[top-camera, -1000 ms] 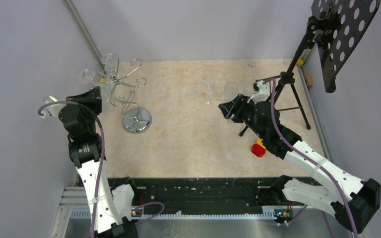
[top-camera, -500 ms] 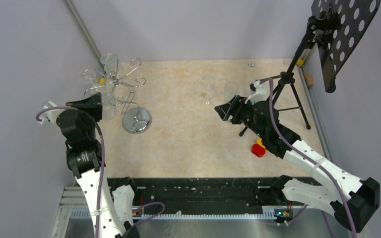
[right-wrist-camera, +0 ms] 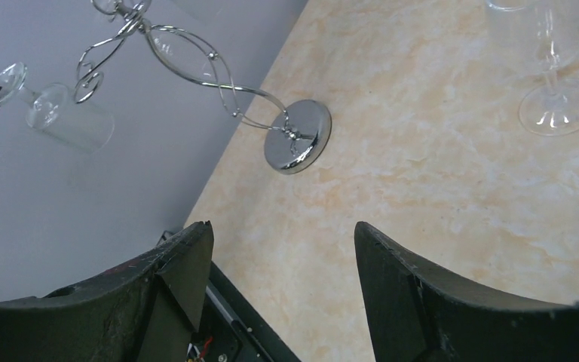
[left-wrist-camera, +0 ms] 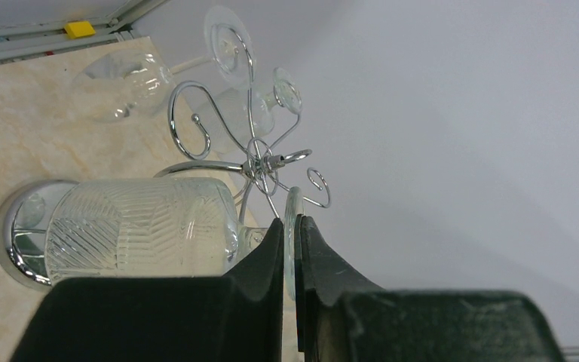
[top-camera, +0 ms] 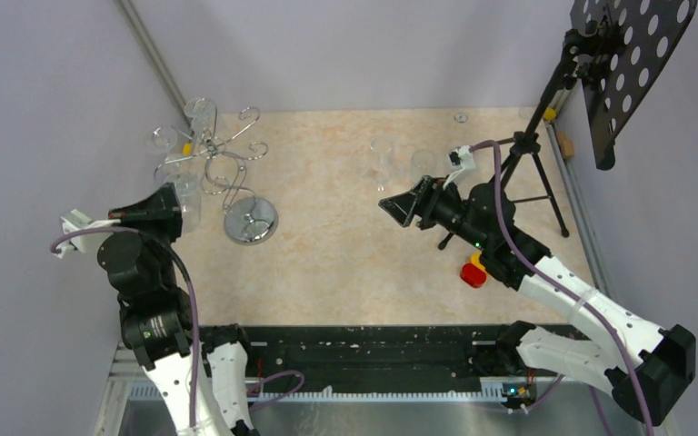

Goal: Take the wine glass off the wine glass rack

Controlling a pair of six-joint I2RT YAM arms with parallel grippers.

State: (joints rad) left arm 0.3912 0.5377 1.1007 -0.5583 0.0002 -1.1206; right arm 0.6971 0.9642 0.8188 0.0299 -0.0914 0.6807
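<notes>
The chrome wine glass rack (top-camera: 224, 165) stands at the far left on its round mirrored base (top-camera: 251, 220). My left gripper (top-camera: 169, 205) is shut on the flat foot of a ribbed wine glass (top-camera: 187, 205) and holds it upside down above the table, just near-left of the rack's arms. In the left wrist view the foot sits pinched in my gripper (left-wrist-camera: 290, 220), the bowl (left-wrist-camera: 143, 230) is to the left, and the rack (left-wrist-camera: 260, 162) is behind. I cannot tell if glass and rack touch. My right gripper (top-camera: 400, 207) is open and empty over mid-table, as the right wrist view (right-wrist-camera: 283, 234) confirms.
Two more glasses (top-camera: 202, 113) (top-camera: 164, 138) hang on the rack's far arms. Two glasses (top-camera: 383, 160) (top-camera: 423, 165) stand upright near the table's middle back. A black tripod music stand (top-camera: 545, 118) is at the right. A red object (top-camera: 473, 273) lies beside my right arm.
My left gripper has drawn back toward the near left with the ribbed glass, away from the rack's arms. My right gripper has moved left over the table and stays open.
</notes>
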